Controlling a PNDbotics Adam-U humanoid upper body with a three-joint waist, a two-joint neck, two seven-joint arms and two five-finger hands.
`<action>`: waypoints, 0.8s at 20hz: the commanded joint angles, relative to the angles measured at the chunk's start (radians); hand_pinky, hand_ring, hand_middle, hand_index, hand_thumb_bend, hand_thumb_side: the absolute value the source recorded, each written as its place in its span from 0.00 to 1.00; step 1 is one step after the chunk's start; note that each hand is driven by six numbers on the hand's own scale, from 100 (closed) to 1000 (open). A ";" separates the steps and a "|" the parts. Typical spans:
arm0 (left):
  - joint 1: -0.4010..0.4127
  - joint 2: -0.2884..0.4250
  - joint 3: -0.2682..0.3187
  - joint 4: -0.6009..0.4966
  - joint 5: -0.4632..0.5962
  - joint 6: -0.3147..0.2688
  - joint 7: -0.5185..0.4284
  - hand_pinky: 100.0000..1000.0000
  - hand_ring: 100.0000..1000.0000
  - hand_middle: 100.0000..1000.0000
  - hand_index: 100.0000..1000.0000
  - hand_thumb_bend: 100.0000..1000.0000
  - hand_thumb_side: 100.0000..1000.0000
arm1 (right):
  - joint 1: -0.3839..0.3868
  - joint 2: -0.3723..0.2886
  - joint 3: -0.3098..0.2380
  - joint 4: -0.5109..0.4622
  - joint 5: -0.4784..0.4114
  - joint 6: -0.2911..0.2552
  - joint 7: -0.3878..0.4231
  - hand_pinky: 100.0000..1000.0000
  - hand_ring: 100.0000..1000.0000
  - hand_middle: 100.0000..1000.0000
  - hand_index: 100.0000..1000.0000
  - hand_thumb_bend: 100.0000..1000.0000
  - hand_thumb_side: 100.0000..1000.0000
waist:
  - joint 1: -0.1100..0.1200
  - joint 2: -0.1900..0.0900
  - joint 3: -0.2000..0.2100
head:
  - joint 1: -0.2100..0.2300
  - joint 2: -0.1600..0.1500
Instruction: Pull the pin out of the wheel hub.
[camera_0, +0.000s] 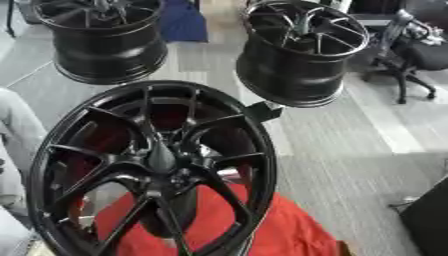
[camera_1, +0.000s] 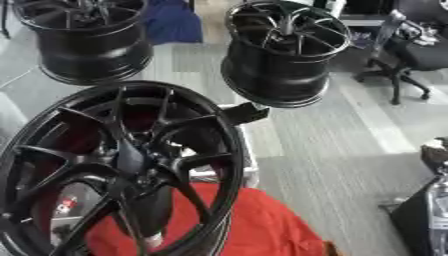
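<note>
A large black multi-spoke wheel hub (camera_0: 153, 170) lies face up in the foreground and fills the lower left of both views. Its centre bore (camera_0: 163, 175) faces me, and I cannot make out a pin among the dark spokes. The hub rests on a red cloth (camera_0: 280, 230). At the right edge of the right eye view a dark and silver shape, apparently my right hand (camera_1: 435, 154) on its arm, rises well to the right of the hub and touches nothing. My left hand shows in neither view.
Two more black wheels sit face up above the grey floor behind, one at the back left (camera_0: 105, 40) and one at the back centre (camera_0: 302, 50). A black office chair (camera_0: 411, 55) stands at the far right. Grey cloth (camera_0: 16, 125) shows at the left edge.
</note>
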 joint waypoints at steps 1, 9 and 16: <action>-0.010 0.013 -0.004 -0.015 0.007 -0.003 -0.005 0.53 0.52 0.59 0.76 0.00 0.79 | -0.025 0.006 0.049 -0.024 -0.036 -0.041 -0.051 0.57 0.53 0.60 0.75 0.00 0.43 | 0.004 -0.004 -0.001 | 0.005 -0.003; -0.007 0.009 -0.013 -0.014 0.003 -0.008 -0.017 0.53 0.52 0.59 0.76 0.00 0.79 | -0.057 0.089 0.225 -0.024 -0.165 -0.170 -0.180 0.56 0.52 0.57 0.74 0.00 0.44 | 0.009 -0.001 -0.004 | 0.053 -0.003; -0.004 0.004 -0.020 -0.013 0.003 -0.014 -0.022 0.53 0.52 0.59 0.76 0.00 0.79 | -0.040 0.127 0.326 -0.024 -0.280 -0.285 -0.296 0.56 0.52 0.57 0.74 0.00 0.44 | 0.016 0.001 -0.009 | 0.087 -0.003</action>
